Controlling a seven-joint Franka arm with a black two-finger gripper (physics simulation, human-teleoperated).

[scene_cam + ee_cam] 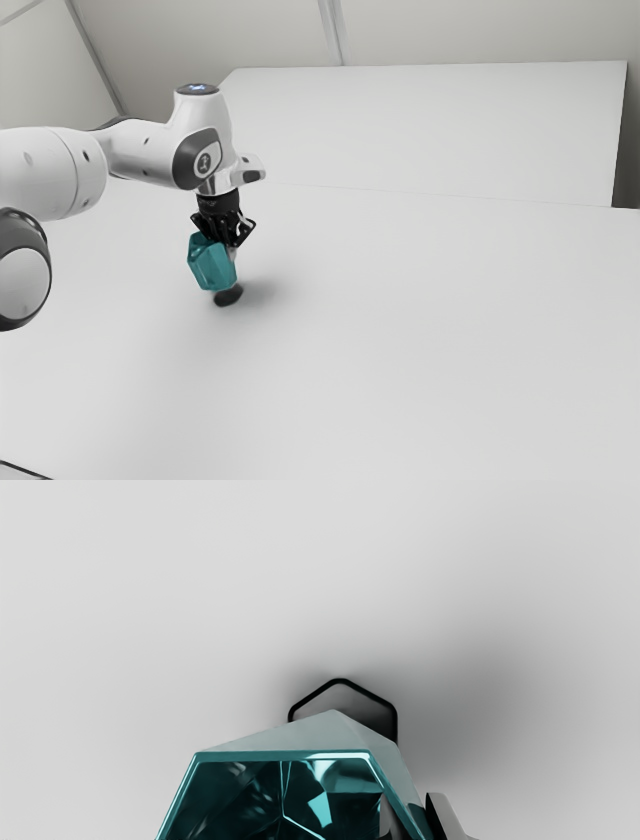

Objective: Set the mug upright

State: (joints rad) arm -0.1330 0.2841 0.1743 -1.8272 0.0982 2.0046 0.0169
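Mug (211, 264) (just one) in one pincer (231, 248)

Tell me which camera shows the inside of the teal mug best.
The wrist view: it looks past the rim into the mug's faceted interior, though the picture's edge cuts it off. The exterior view shows the mug's outer side, tilted, below the gripper.

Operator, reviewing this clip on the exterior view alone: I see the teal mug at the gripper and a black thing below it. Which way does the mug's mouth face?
Observer: Up toward the wrist camera: the wrist view looks into the mug, onto its faceted inside.

Operator: How do the fingers sit on it?

Observer: In the wrist view, the gripper straddles the mug's wall, one finger inside the mouth, the other outside. The black thing shows an angular dark rim around a greyer middle.
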